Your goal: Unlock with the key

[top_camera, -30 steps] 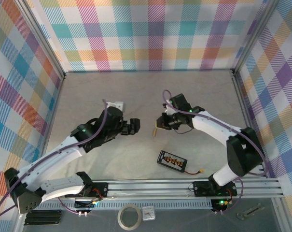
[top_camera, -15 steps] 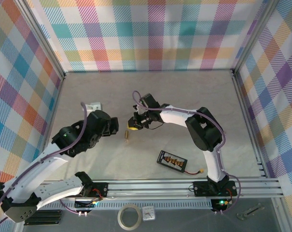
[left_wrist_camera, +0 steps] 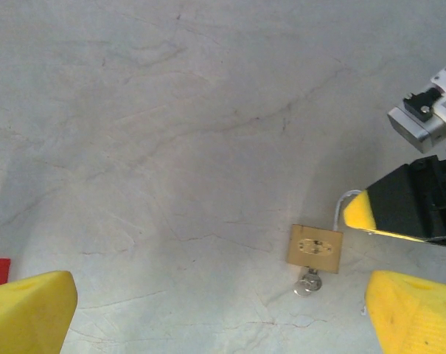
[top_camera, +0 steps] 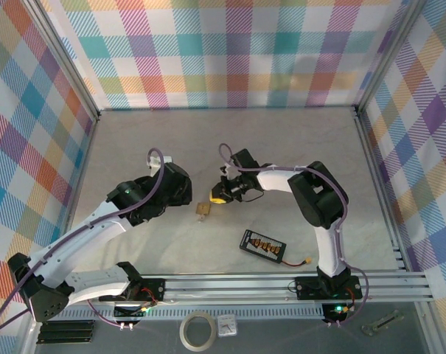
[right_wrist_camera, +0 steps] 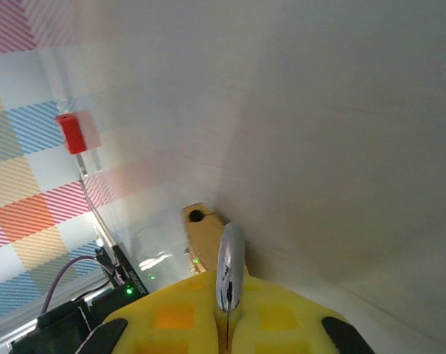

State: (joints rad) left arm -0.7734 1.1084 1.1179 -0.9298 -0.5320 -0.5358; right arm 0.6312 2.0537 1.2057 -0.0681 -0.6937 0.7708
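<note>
The square brass padlock (left_wrist_camera: pixel 315 248) lies flat on the grey table (left_wrist_camera: pixel 171 110), with a small silver key (left_wrist_camera: pixel 308 282) at its bottom edge. The right gripper (right_wrist_camera: pixel 228 291) is clamped on the silver shackle (right_wrist_camera: pixel 230 258). The left gripper (left_wrist_camera: pixel 219 299) hovers above, jaws wide apart.

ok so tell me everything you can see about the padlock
The padlock is a small, square, brass-looking block with a silvery metal loop on top. A small silver key sticks out of its bottom edge. Its broad face points up, and it sits on or just over the grey table, near the middle. The right pincer is shut on the loop.
</note>
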